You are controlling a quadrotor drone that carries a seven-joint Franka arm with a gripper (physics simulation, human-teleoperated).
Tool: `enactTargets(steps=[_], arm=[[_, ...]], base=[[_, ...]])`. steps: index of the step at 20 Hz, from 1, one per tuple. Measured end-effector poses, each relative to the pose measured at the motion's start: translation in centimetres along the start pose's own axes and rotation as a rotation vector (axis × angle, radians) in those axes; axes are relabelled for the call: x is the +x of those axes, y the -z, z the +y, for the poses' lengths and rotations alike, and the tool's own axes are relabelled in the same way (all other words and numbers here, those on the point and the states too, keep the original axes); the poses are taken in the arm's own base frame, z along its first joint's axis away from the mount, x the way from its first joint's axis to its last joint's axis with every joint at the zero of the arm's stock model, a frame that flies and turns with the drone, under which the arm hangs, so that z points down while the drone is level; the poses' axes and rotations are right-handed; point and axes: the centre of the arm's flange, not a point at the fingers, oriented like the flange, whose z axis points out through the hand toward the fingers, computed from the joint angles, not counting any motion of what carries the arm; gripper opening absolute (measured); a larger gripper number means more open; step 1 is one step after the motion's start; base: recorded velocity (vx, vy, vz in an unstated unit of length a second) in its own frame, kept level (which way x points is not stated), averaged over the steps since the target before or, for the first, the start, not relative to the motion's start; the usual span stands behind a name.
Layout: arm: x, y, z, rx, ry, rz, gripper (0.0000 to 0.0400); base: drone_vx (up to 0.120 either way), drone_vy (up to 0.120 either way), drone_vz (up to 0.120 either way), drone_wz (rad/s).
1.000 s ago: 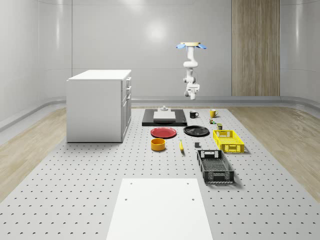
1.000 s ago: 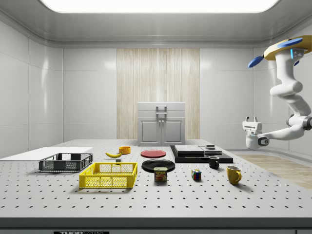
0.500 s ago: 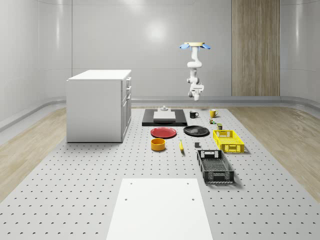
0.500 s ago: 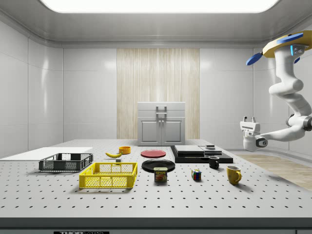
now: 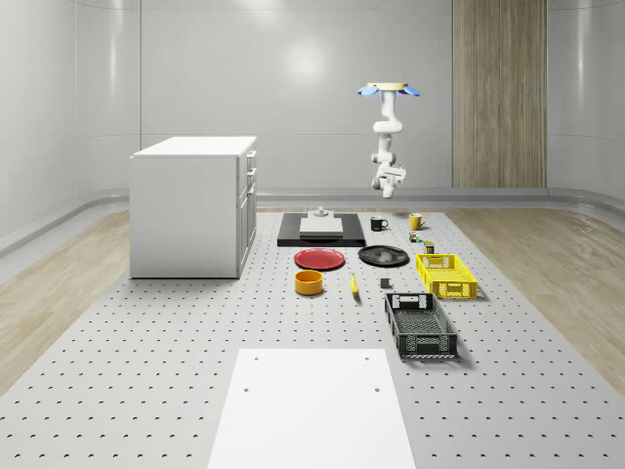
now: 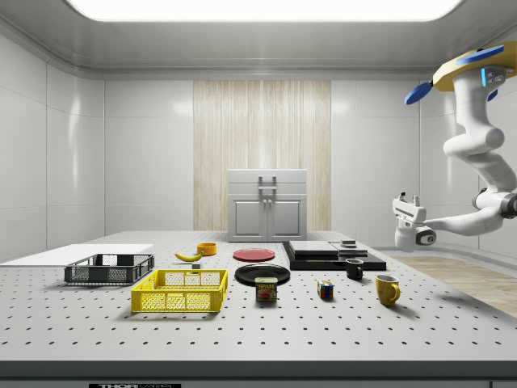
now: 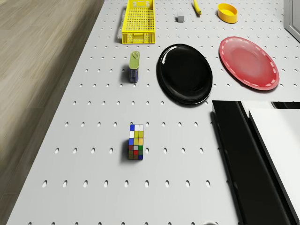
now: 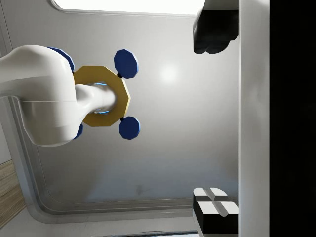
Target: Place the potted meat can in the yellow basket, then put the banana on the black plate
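Observation:
The potted meat can (image 7: 134, 66) (image 5: 429, 247) (image 6: 266, 289) stands on the table between the yellow basket (image 7: 138, 19) (image 5: 446, 275) (image 6: 181, 291) and a Rubik's cube. The black plate (image 7: 184, 73) (image 5: 384, 256) lies beside the can. The banana (image 5: 354, 284) (image 6: 188, 256) (image 7: 197, 6) rests further forward, near an orange bowl. The drone (image 5: 389, 90) (image 6: 477, 69) (image 8: 101, 96) hovers high over the table's far end. My gripper (image 6: 405, 199) (image 5: 391, 178) (image 8: 217, 121) hangs in the air well above the mugs, pointing upward, open and empty.
Rubik's cube (image 7: 136, 142), red plate (image 7: 248, 62), orange bowl (image 5: 309, 282), yellow mug (image 6: 387, 288), black mug (image 6: 355, 269) and a black crate (image 5: 420, 324) sit on the table. A black platform (image 5: 320, 230) stands near the whole-scene view's middle and a white cabinet at its left.
The drone and arm have drifted toward the whole-scene view's right. In the side view the gripper has moved left. It stays open and empty.

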Motion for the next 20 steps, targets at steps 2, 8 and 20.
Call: enactTargets(steps=[2,8,20], arm=[[-0.7,-0.1,-0.7,-0.07,0.002,0.072,0.04],[-4.4,-2.2,-4.3,-0.472,0.014,0.477,0.04],[-4.9,-17.4,-4.4,-1.706,0.049,1.703,0.04]], base=[[0.12,0.12,0.0,0.0],[0.12,0.027,0.0,0.0],[0.12,0.037,0.0,0.0]])
